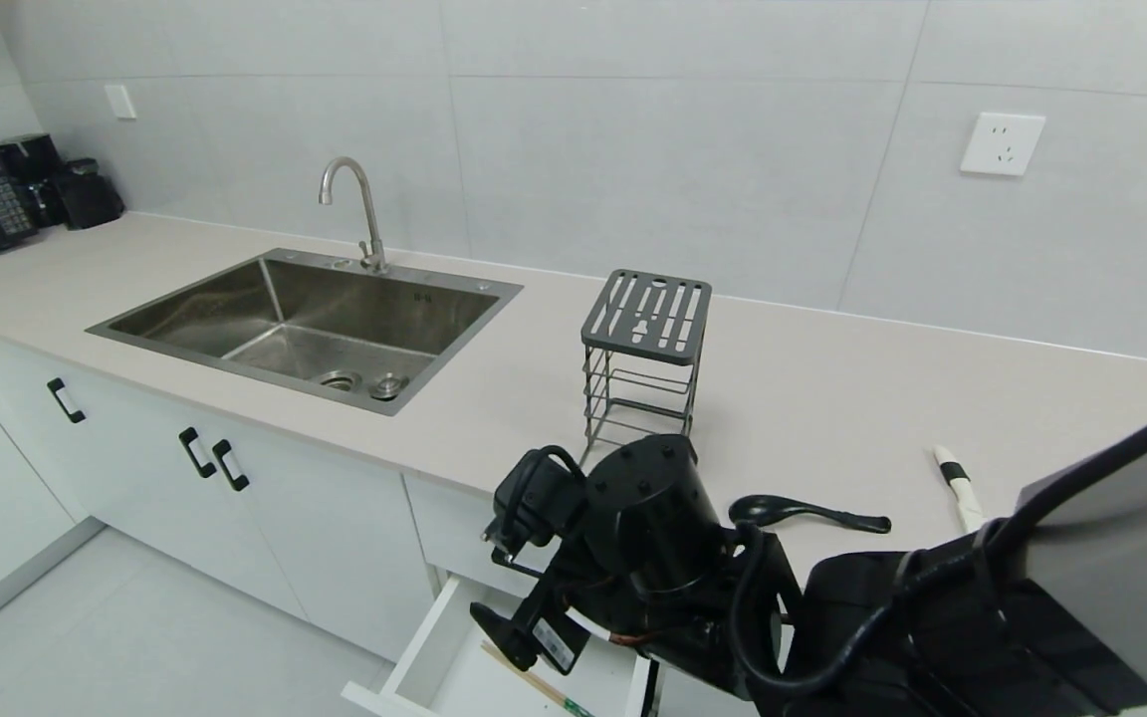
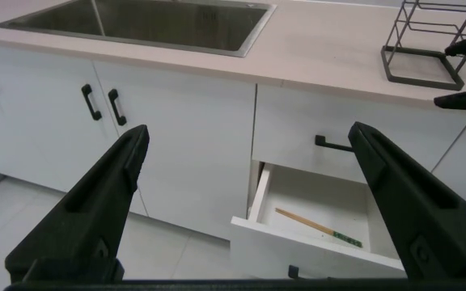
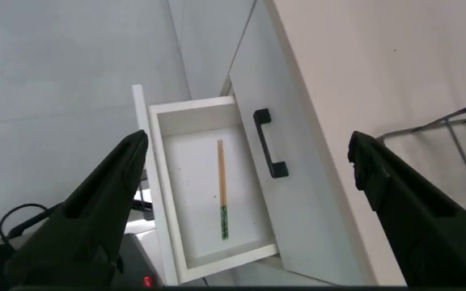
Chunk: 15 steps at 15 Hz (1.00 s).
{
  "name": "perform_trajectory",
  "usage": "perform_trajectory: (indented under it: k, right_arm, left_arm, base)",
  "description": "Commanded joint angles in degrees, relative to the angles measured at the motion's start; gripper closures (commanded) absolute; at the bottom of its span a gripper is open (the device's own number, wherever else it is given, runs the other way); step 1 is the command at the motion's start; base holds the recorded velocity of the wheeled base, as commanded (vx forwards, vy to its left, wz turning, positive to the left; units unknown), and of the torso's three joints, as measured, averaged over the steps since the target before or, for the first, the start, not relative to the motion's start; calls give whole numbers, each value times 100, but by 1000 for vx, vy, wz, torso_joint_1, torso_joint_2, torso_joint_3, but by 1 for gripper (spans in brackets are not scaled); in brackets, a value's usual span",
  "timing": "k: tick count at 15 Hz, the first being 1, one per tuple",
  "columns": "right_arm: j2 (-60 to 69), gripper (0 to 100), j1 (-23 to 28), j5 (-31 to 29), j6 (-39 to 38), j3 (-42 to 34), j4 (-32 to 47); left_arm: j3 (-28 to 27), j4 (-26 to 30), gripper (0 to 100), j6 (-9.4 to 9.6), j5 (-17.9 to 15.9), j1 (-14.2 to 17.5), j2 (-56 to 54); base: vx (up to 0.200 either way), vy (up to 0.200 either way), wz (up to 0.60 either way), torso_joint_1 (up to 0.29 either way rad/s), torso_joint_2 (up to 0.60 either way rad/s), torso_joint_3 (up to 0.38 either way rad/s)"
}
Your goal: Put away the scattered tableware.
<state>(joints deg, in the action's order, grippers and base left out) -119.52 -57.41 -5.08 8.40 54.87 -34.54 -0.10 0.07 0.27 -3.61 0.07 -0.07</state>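
Judging the black spoon, lying on the counter low and right of centre in the head view, to be next for the open drawer, we should bring the left gripper or right gripper, both spread and empty, squarely across its handle.

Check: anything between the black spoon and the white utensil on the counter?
Nothing: bare counter between the black spoon and white utensil, in the head view.
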Motion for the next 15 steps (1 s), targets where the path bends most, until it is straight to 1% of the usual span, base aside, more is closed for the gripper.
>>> perform_trajectory:
  k: [1,3,5,6,8,9,11,13,15]
  right_arm:
    - [227,0,45,306,-163,-864,-405]
    - [614,0,168,315,-295,-1426,-449]
    - [930,0,344,306,-814,-1602,-589]
    - [992,0,432,306,-937,-1664,-651]
    - [1036,0,625,306,-963,-1690,-625]
    - [1036,0,643,297,-954,-1708,-598]
    - [1132,0,660,341,-796,-2015,-651]
    - [1167,0,880,359,-699,-1998,-748]
    - [1167,0,1091,746,-734,-2042,-1011]
  left_arm:
    - [1,-7,0,0,0,1,7]
    - [1,-7,0,0,0,1,7]
    - [1,1,0,0,0,1,7]
    - [1,1,0,0,0,1,7]
    - [1,1,0,0,0,1,7]
    - [1,1,0,0,0,1,7]
    - [1,1,0,0,0,1,7]
    - [1,1,0,0,0,1,7]
    - [1,1,0,0,0,1,7]
  base:
    - [0,0,0,0,0,0]
    - [0,0,0,0,0,0]
    - [0,0,0,0,0,0]
    - [0,0,0,0,0,0]
    - [0,0,0,0,0,0]
    - [0,0,0,0,0,0]
    - [0,0,0,0,0,0]
    - [0,0,0,0,0,0]
    - [0,0,0,0,0,0]
